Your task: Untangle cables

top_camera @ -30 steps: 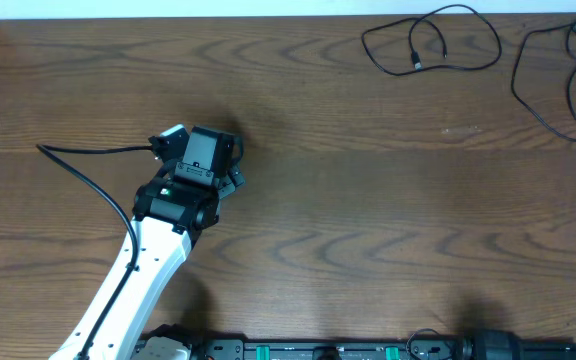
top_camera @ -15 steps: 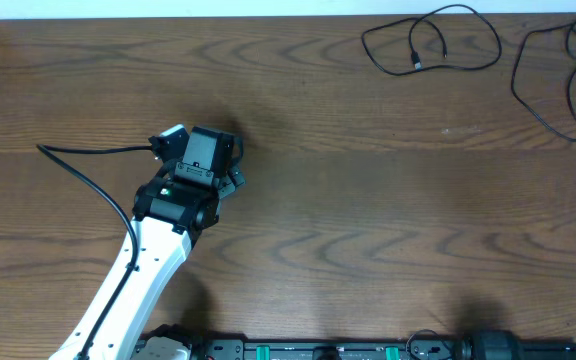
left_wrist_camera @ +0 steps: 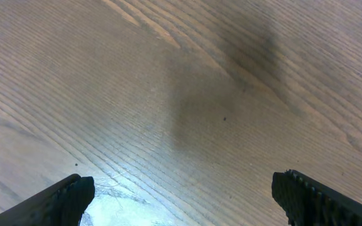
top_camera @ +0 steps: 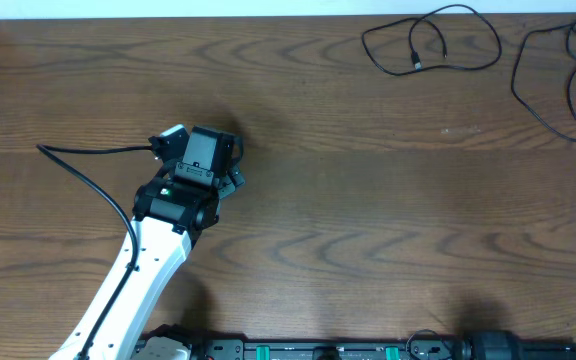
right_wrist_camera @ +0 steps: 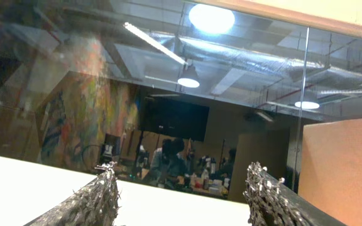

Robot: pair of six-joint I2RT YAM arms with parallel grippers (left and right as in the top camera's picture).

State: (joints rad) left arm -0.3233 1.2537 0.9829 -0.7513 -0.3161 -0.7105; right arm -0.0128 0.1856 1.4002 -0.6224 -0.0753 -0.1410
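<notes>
Two thin black cables lie on the wooden table at the far right. One is a loose loop (top_camera: 430, 42) with a small plug inside it. The other (top_camera: 553, 85) runs off the right edge. No white cable shows. My left gripper (top_camera: 230, 170) hangs over bare wood at the left-centre, far from both cables. In the left wrist view it (left_wrist_camera: 181, 201) is wide open and empty, with only wood grain between the fingertips (left_wrist_camera: 68, 194). My right gripper (right_wrist_camera: 181, 194) is out of the overhead view. It is open and empty and points up at a glass wall.
The thick black lead (top_camera: 78, 165) fixed to my left arm loops over the table at the left. The arm bases and a rail (top_camera: 318, 350) run along the near edge. A white wall strip borders the far edge.
</notes>
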